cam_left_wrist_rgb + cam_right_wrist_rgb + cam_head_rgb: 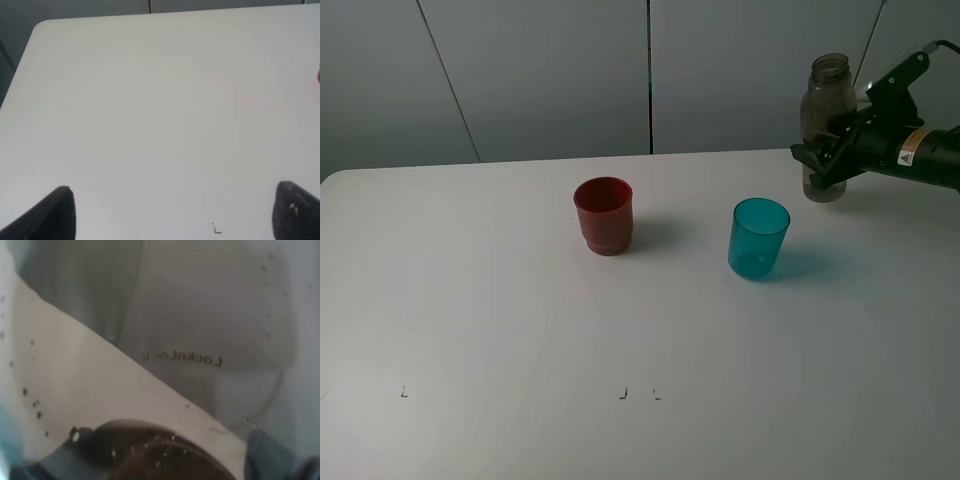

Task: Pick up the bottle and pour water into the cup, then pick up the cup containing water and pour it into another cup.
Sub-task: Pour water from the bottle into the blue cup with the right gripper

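One firm grip: the right claw (830, 160) is clamped shut on the bottle (827, 100), upright by the far right corner of the surface (470, 300). Best play: lift straight, bring the neck over the nearby teal cup (758, 238), tilt slowly.

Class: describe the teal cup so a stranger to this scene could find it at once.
On the white table, look right of centre, near the grey bottle. The cup there is see-through teal with smooth sides; the red cup to its left is opaque.
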{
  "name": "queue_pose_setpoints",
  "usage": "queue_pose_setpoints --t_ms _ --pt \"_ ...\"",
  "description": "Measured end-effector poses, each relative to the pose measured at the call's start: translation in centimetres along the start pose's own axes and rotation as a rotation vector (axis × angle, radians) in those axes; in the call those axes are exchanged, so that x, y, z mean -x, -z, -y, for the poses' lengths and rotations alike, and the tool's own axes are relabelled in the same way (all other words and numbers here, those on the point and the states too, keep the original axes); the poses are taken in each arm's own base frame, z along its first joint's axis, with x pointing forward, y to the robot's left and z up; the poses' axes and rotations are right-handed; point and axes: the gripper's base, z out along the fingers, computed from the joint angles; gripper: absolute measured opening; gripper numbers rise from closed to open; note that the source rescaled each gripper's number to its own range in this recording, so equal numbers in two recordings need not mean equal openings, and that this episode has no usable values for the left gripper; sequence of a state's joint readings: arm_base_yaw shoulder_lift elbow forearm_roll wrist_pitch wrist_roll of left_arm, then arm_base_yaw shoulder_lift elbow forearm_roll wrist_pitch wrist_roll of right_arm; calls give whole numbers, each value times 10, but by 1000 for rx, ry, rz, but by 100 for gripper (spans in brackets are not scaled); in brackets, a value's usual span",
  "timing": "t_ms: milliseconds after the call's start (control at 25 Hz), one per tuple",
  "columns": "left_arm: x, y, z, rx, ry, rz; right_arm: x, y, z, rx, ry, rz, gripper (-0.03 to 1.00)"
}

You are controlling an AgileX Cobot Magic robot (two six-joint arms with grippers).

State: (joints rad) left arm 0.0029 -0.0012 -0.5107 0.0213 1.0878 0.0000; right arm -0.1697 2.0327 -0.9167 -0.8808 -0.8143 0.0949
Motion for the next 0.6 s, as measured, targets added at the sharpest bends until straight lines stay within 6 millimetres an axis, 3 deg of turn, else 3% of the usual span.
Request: queue_pose_setpoints --t_ms 600 --pt "0 0 0 0 0 0 -9 6 -15 67 490 -5 0"
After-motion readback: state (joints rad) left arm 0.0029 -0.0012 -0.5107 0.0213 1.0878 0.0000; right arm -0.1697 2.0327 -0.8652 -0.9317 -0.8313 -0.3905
